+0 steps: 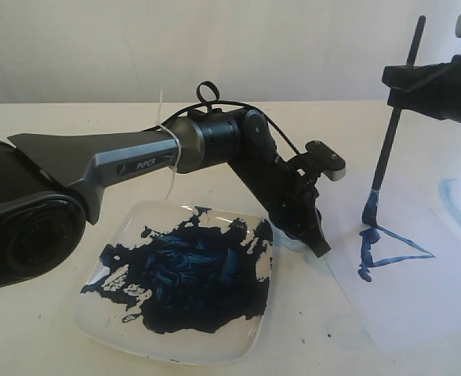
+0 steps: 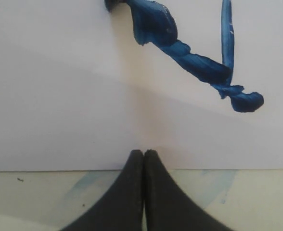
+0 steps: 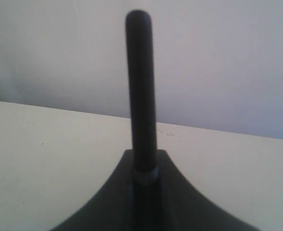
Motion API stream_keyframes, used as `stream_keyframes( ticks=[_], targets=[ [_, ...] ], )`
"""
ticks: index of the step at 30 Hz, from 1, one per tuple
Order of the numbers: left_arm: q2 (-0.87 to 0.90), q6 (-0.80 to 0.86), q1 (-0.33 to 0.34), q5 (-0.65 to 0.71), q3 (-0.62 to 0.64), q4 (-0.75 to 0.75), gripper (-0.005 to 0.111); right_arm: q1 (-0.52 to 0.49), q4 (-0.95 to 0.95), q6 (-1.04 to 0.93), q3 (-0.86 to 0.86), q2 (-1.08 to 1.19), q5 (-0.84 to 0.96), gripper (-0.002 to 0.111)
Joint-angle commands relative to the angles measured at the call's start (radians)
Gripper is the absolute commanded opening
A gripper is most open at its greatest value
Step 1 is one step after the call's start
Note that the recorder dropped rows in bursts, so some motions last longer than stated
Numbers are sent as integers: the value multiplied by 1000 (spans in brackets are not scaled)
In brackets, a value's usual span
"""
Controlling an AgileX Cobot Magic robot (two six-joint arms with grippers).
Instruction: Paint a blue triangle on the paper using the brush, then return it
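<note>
Exterior view, from the left: the plate [image 1: 105,323], smeared with dark blue paint, lies just off the paper [image 1: 419,305], beside the paper's near-left edge. The left gripper [image 1: 322,249] comes next. Its fingers are pressed together and hold nothing, with the tips set down right at that same paper edge; the left wrist view shows the left gripper [image 2: 144,153] shut at the border of the paper [image 2: 59,96]. It looks like a hold-down, and it should remain planted so the sheet cannot drag under the bristles.

Further right, on the paper's left part, sits the blue triangle [image 1: 368,247], with one thick side and two thin ones. The brush [image 1: 387,157] stands nearly upright with its stained tip on the upper corner. The outline seems all but closed, so the stroke probably needs only a light, short finish and then a straight lift, to avoid smearing the wet paint [image 2: 189,57].

Above the paper, the right gripper [image 1: 404,78] pinches the brush shaft; the right wrist view shows the handle [image 3: 140,96] rising from between its closed fingers [image 3: 145,166]. A faint smear [image 1: 458,200] marks the paper's far right.
</note>
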Motion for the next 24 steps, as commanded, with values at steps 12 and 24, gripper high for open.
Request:
stream_keyframes(
  ticks=[12, 24],
  targets=[
    [6, 3, 0, 32, 4, 13, 0, -12, -93, 105, 5, 3, -7, 0],
    [6, 3, 0, 32, 4, 13, 0, -12, -174, 206, 5, -9, -9, 0]
  ],
)
